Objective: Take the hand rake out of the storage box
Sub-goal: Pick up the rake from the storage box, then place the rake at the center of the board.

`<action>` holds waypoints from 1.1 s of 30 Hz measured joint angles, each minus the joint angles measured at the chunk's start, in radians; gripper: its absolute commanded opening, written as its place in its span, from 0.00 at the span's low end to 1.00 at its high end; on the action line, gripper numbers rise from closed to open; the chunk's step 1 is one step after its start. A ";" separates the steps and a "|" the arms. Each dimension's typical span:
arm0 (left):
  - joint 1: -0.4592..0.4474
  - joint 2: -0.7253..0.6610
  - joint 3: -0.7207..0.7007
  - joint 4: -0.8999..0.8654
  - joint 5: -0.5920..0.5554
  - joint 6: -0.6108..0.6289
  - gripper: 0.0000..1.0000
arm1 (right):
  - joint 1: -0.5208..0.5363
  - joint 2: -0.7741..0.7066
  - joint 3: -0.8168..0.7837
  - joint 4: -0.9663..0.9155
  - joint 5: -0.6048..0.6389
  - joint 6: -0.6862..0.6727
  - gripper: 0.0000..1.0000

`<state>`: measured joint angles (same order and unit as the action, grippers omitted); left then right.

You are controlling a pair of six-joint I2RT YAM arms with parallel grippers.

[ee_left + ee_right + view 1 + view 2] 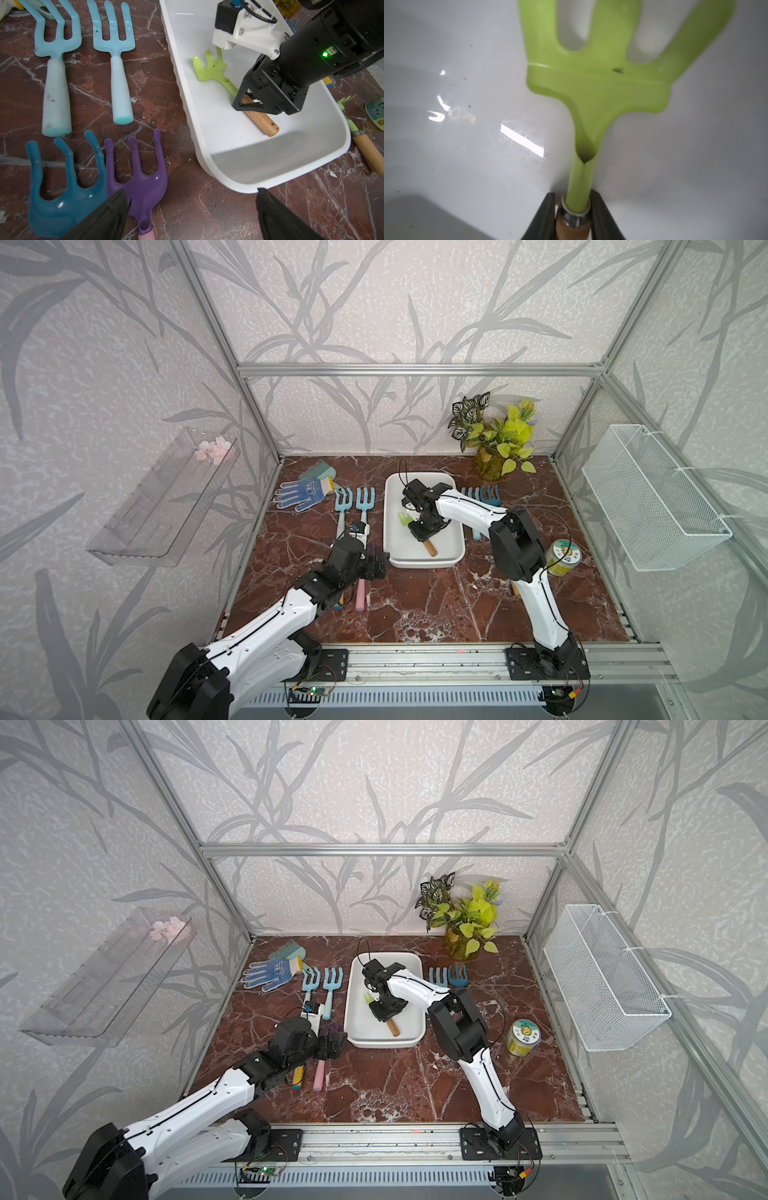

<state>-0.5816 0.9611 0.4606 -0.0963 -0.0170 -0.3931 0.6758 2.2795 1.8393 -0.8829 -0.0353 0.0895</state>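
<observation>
The hand rake (404, 518) (368, 997), with a lime-green head and a wooden handle, lies on the floor of the white storage box (424, 563) (384, 1043). My right gripper (420, 536) (384, 1016) reaches down into the box and is shut on the rake's handle. In the right wrist view the gripper (572, 199) has both fingers pressed against the handle's metal collar, with the rake's head (591, 83) ahead of it. My left gripper (380, 564) (192, 190) hangs open and empty over the table, just left of the box's near corner (270, 162).
Two light blue forks (345, 506) and a blue glove (299, 491) lie left of the box. A teal rake (62, 187) and a purple rake (141, 176) lie beneath my left arm. Right of the box are blue rakes (482, 493), a tin (563, 558) and a plant (494, 448).
</observation>
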 measured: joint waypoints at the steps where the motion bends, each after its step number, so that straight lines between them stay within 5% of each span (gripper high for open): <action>1: 0.000 0.000 0.000 0.000 0.000 0.000 0.97 | -0.001 0.000 0.000 -0.001 -0.001 0.001 0.23; 21: 0.000 -0.002 0.000 0.000 0.000 0.000 0.97 | -0.026 -0.015 0.003 -0.004 -0.082 0.037 0.10; 33: 0.000 -0.002 0.000 0.000 0.000 -0.001 0.97 | -0.065 -0.188 -0.038 0.056 -0.222 0.087 0.06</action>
<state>-0.5816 0.9588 0.4606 -0.0963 -0.0174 -0.3939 0.6106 2.0914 1.8011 -0.8265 -0.2573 0.1761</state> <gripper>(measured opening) 0.966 0.267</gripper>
